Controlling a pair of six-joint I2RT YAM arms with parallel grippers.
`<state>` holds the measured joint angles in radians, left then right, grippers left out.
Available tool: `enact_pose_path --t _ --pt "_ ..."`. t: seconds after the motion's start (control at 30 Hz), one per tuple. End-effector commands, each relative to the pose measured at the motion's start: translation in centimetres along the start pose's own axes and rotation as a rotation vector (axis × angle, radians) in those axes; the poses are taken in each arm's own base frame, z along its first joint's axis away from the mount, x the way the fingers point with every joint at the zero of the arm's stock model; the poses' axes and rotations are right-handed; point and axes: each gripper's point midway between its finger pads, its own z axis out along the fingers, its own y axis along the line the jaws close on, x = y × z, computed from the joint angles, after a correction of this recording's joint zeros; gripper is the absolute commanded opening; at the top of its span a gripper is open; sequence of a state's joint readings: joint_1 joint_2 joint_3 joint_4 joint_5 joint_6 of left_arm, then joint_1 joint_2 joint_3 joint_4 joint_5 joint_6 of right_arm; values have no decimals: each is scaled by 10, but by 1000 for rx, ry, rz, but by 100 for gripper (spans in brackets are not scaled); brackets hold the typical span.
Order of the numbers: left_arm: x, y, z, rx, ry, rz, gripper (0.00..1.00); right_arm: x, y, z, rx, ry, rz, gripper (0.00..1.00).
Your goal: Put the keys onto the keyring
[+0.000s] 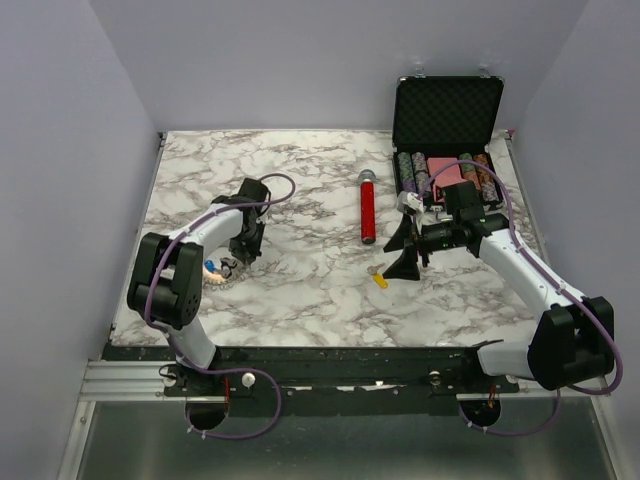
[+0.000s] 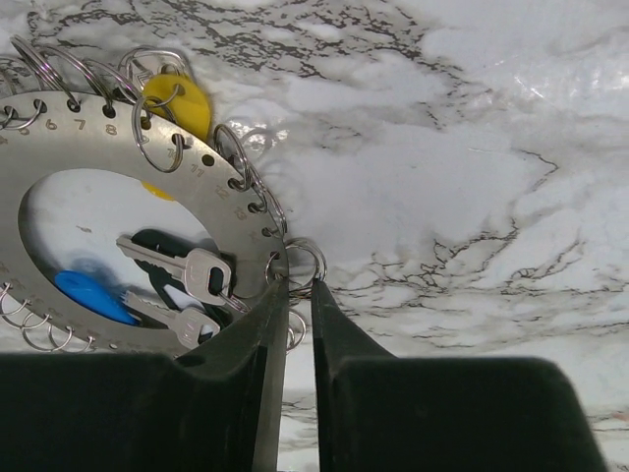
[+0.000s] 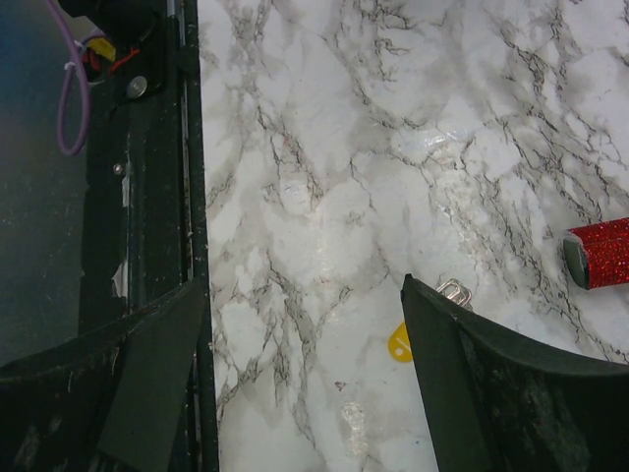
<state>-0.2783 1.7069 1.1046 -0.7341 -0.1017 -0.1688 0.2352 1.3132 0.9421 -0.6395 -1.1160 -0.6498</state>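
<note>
- L gripper [image 2: 300, 287] nearly closed at keyring [image 2: 88, 138] rim loop [image 2: 305, 258]; grip can't be confirmed.
- R gripper [image 3: 305, 283] held wide, empty; yellow key [image 3: 398, 342] just beside its finger, partly hidden.

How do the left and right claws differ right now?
Left claw is nearly shut; right claw is wide open. Left claw pinches a loop on the keyring rim; right claw is empty, above a loose yellow key. The left hangs low over the marble table, the right higher.
</note>
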Motion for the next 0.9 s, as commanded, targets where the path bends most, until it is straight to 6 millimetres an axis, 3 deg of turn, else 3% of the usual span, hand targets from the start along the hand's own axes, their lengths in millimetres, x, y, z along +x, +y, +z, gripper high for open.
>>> enact_pose_path --t 0.0,0.3,0.5,0.67,0.87 --pt "13 -12 -5 31 15 12 21 -4 8 -2 -25 -19 -11 89" --pt "21 -18 -11 58 0 -1 18 -4 8 -2 -27 -19 -11 90" --pt "5 -11 -24 22 -89 -22 19 -3 8 -2 -27 -19 -12 90" --pt "-13 -4 -31 -2 -158 -57 27 -4 8 -2 -28 -19 -14 90" --pt "-24 2 -27 -25 -151 -66 34 -4 9 -2 -27 -18 -13 90"
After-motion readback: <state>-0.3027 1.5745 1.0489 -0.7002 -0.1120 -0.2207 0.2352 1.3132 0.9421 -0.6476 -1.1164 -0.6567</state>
